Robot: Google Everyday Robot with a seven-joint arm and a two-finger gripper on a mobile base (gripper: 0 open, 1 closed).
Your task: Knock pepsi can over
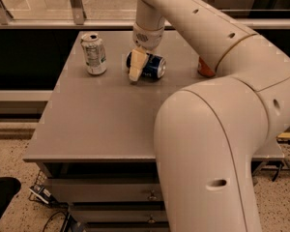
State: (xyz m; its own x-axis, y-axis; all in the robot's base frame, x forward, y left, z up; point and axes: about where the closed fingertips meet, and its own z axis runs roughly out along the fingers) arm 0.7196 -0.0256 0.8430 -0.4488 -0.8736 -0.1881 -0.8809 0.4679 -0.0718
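The dark blue pepsi can [153,66] lies on its side on the grey table [101,110], near the back middle. My gripper [136,67] hangs down from the white arm right in front of the can's left end, its cream fingers [136,65] touching or overlapping it. The white and green can [94,53] stands upright to the left. The orange-red can [205,69] is mostly hidden behind my arm at the right.
My large white arm [217,129] covers the right half of the table. A railing and glass run behind the table's back edge. Drawers sit under the table front, with cables on the floor at lower left.
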